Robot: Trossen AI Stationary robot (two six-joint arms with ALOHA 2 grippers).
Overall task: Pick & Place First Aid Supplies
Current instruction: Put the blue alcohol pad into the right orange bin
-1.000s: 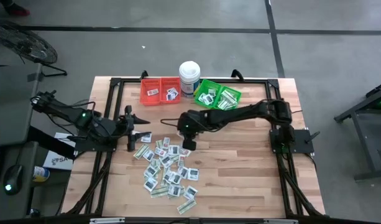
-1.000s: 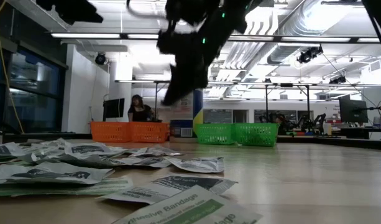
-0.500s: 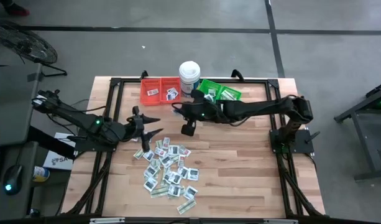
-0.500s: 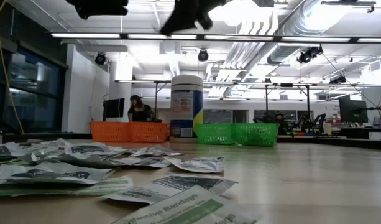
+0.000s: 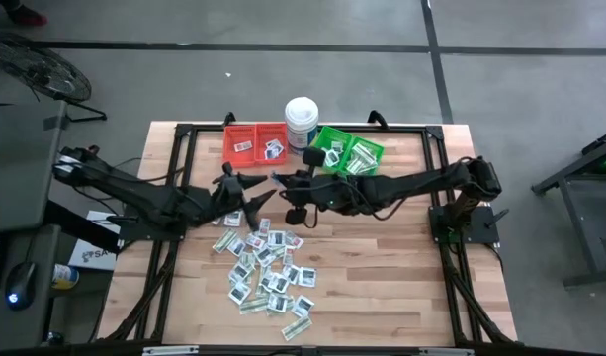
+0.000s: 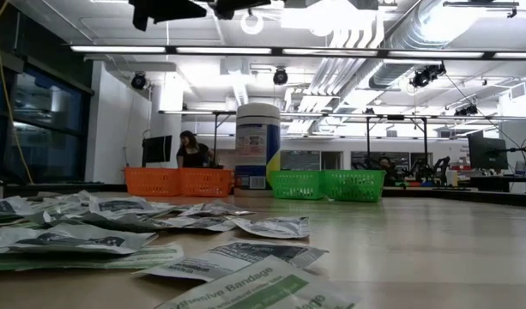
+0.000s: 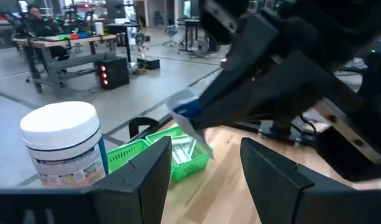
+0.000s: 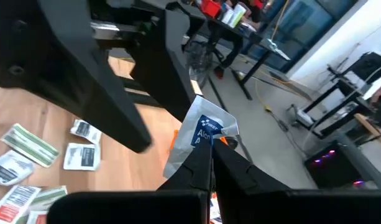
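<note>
Above the surface (image 5: 382, 257), near the red bin (image 5: 255, 144), the right tool (image 8: 209, 163) is pinching a white alcohol packet (image 8: 206, 134), apparently holding it out to the left tool, while the left tool (image 7: 202, 168) is reaching open-fingered toward the packet.

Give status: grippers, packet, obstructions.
Right gripper shut on a square white packet with blue print, above the table. Left gripper open, empty, facing it. Left arm close; handoff or clash, unclear.
</note>
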